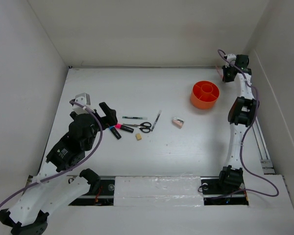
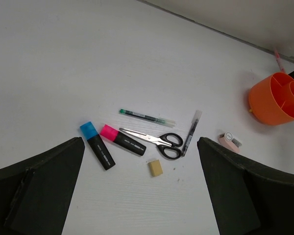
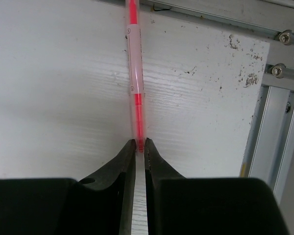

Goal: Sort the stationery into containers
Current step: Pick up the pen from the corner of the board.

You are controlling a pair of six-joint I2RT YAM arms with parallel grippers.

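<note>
At the table's far right corner, my right gripper [image 3: 140, 143] [image 1: 227, 73] is shut on the end of a pink pen [image 3: 135, 73] lying on the table. The round orange container [image 1: 205, 95] [image 2: 277, 98] stands just left of it. My left gripper [image 2: 139, 142] [image 1: 94, 108] hangs open over the rest. Below it lie a blue-capped marker [image 2: 97, 145], a pink-capped marker [image 2: 122, 140], black-handled scissors [image 2: 154, 139], a beige eraser [image 2: 155, 167], a green pen [image 2: 146, 117], a grey pen [image 2: 191, 133] and a pinkish sharpener [image 2: 229, 141].
White walls close the table in at the left, back and right. A metal rail [image 3: 272, 122] [image 1: 262, 147] runs along the right edge beside my right arm. The container's compartments look empty from above.
</note>
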